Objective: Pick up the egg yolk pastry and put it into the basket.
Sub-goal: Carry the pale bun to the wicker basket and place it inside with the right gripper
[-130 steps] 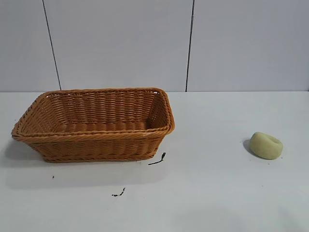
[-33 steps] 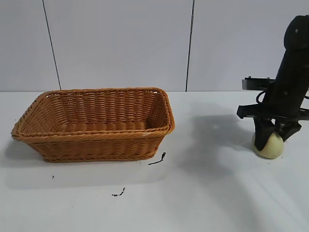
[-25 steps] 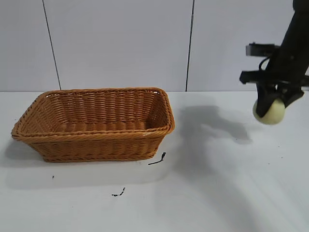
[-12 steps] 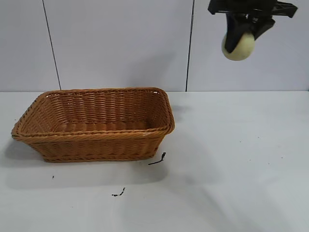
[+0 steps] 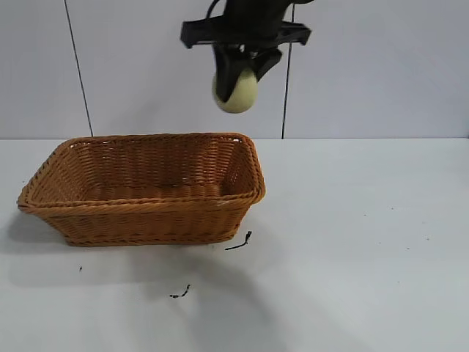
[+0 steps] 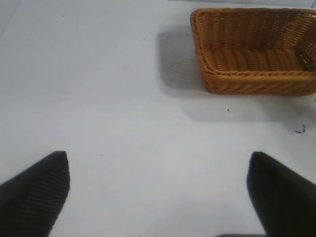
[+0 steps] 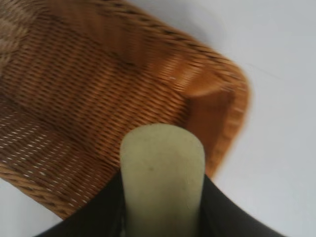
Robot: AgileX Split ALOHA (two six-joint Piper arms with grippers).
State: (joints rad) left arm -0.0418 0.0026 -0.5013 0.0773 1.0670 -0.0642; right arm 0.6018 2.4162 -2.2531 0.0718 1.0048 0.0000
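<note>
Egg yolk pastry (image 5: 236,90): pale yellow-green lump, clamped between the fingers of the right gripper (image 5: 242,66), held high in the air. Right gripper: pointing down, closed on the pastry. Basket (image 5: 146,213): woven wicker, orange-brown, directly below and slightly to the left of the gripper; in the right wrist view its near-right corner (image 7: 217,94) lies just under the pastry (image 7: 163,182). Long axis of basket runs left–right. Judgement: a small shift further over the interior, then release. Left gripper (image 6: 158,197): parked well apart from the basket, fingers wide apart, holding nothing.
</note>
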